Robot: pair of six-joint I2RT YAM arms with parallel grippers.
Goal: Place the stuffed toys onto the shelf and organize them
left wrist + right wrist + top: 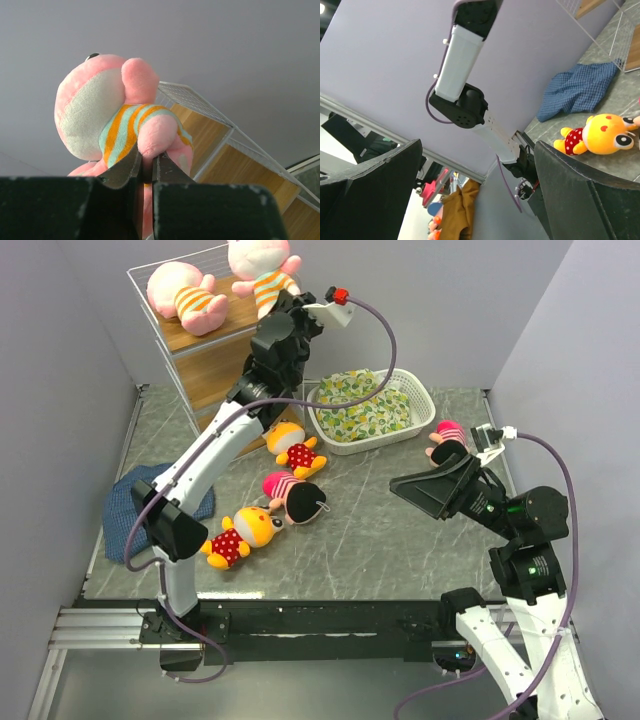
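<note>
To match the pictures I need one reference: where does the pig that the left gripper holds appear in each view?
Top external: the held pig is at top centre, over the shelf.
Left wrist: centre-left, large, above the left gripper.
Right wrist: not in it.
Shared landmark: the shelf's white wire edge.

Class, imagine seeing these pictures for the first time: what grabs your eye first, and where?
The left gripper clamps a pink pig at the top of the shelf, beside a second pig lying there. On the table, a pink-hatted doll lies between a far orange-yellow animal and a near orange-yellow animal.
</note>
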